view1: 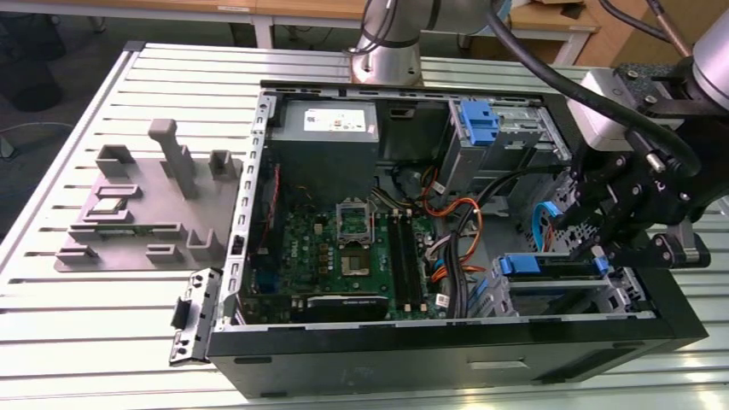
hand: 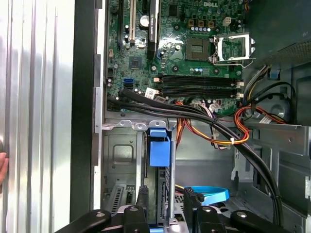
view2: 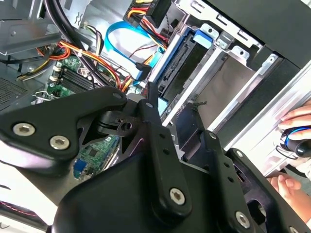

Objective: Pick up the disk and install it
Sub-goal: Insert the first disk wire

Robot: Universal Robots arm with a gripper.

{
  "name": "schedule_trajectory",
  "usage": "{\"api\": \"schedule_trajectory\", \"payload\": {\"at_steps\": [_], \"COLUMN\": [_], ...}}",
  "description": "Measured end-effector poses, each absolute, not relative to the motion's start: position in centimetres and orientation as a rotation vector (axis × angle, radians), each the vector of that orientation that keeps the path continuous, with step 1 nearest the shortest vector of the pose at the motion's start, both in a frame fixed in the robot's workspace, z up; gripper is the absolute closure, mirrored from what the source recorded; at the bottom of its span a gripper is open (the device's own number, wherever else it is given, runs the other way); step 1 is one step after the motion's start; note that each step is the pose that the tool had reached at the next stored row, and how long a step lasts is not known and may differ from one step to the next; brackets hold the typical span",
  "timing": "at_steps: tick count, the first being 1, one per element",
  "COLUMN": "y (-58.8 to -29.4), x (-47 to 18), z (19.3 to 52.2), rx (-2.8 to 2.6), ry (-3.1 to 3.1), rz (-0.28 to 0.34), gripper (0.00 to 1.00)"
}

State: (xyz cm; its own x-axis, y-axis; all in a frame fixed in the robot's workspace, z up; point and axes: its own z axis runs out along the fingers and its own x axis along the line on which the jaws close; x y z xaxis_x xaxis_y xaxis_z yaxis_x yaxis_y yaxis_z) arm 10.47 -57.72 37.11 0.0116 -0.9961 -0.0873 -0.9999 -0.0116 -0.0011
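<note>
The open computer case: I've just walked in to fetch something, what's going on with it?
A robot arm's black gripper hangs over the metal drive cage at the exterior view's right end of the open black computer case. The disk, a flat drive in a blue plastic bracket, sits in a cage slot right under the gripper. Whether the gripper grips it cannot be told. A person's hand lies outside the case.

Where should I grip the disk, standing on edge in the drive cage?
Probably the exposed blue-bracketed edge of the disk, pinched across its flat faces, coming in from the open side of the case; the drive cage walls cover the rest.
</note>
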Motion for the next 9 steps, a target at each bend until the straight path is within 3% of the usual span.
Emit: {"api": "schedule_trajectory", "payload": {"at_steps": [9], "y": [-57.17], "x": [10.47], "z": [37.06], "rx": [-2.186], "ry": [2.161], "rz": [0.1], "gripper": [0.58]}}
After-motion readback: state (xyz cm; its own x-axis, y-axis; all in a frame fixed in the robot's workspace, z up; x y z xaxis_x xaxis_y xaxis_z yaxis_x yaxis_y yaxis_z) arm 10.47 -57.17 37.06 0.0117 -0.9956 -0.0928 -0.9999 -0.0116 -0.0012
